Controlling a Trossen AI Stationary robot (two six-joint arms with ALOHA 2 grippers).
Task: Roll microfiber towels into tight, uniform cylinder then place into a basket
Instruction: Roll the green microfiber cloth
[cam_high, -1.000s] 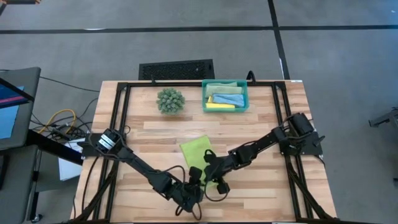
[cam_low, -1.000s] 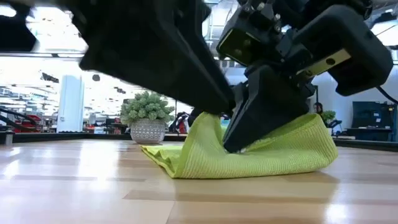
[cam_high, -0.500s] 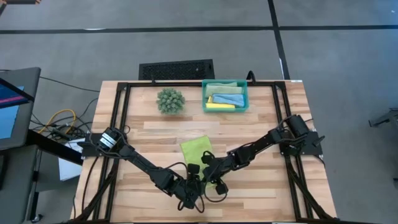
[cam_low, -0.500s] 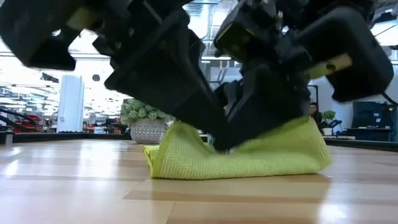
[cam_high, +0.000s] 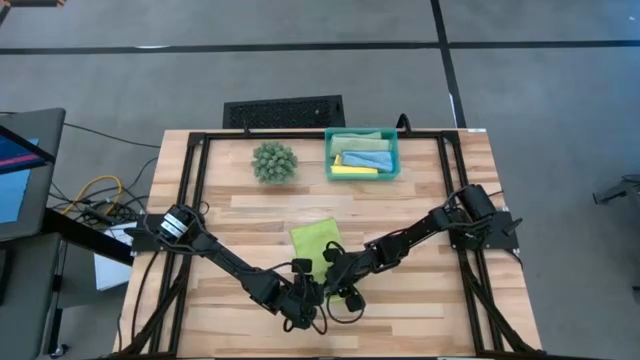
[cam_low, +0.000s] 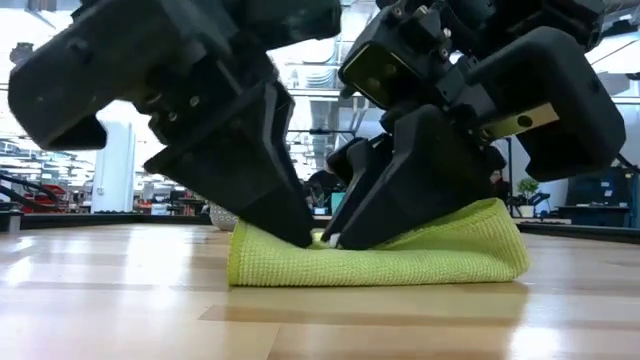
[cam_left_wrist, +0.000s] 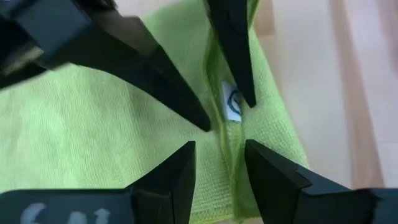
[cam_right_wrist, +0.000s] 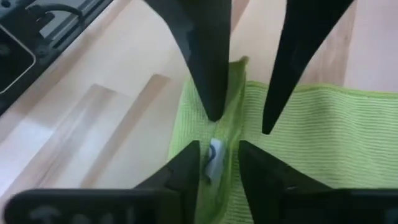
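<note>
Low view, both claws (cam_low: 318, 238) on lime towel (cam_low: 420, 262)

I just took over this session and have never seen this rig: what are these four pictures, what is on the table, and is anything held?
Two dark robot arms work at a wooden table. One picture looks straight down, one looks level along the tabletop, and two come from cameras on the wrists. The left tool and right tool meet, both open, at the near edge of a folded lime green towel, fingertips on the cloth, around its seam and small label. Neither has it pinched. At the far side, the teal basket holds other towels beside a spiky plant ball.
</note>
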